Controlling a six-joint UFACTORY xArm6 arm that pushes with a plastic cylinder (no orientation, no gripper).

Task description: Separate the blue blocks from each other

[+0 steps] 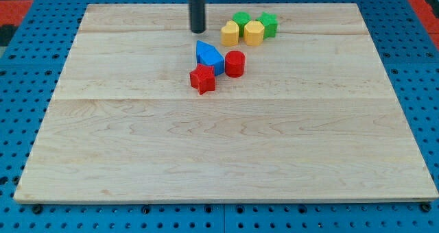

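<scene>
In the camera view, my tip (198, 31), a bare dark rod end with no jaws to open or close, stands just above the touching blue plastic blocks (208, 55), likely light, rigid sliders, best pushed at their seam.

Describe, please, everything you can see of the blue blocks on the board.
The blue blocks read as one blue mass of ridged plastic, so I cannot tell where one ends and the other begins. The top face looks angular, pointed toward the view's upper left. It lies flat on the wooden board, above centre. The red star block touches its lower edge; the red cylinder sits close against its right. My tip stands just above it, apart.
</scene>
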